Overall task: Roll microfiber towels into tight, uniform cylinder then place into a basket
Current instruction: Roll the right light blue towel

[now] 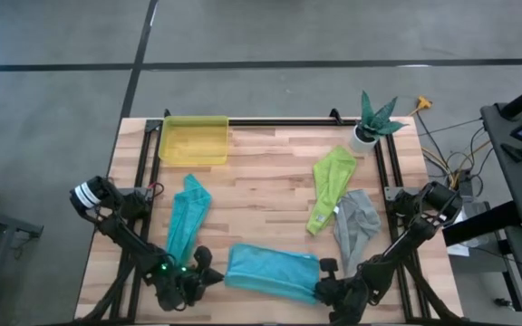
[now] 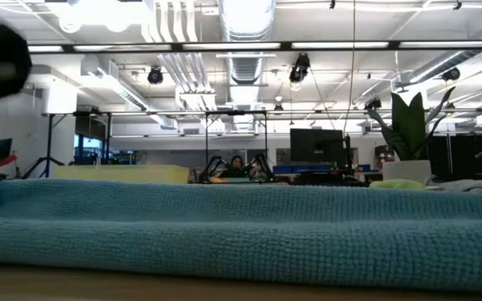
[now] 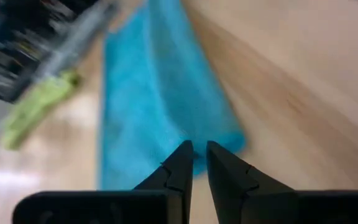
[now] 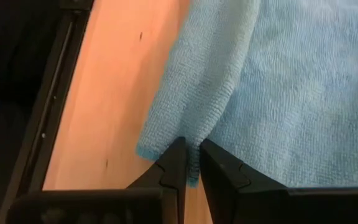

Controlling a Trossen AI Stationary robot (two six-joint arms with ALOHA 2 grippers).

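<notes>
From above, four towels lie on the table (image 1: 270, 172): a light blue towel (image 1: 273, 271) between the two grippers, a teal towel (image 1: 187, 217) just beyond the left gripper (image 1: 208, 274), and a lime green towel (image 1: 330, 187) and grey towel (image 1: 355, 222) beyond the right gripper (image 1: 326, 288). One yellow basket (image 1: 193, 140) sits empty far ahead of the left gripper, and one potted plant (image 1: 374, 122) stands far ahead of the right. Each gripper sits at one end of the blue towel, likely to work both ends evenly for a uniform roll. The low view shows that towel raised in a rounded bulge. In the left wrist view the narrow jaws are shut just short of the towel's corner. In the right wrist view the fingers, barely parted, nip the other corner's edge.
</notes>
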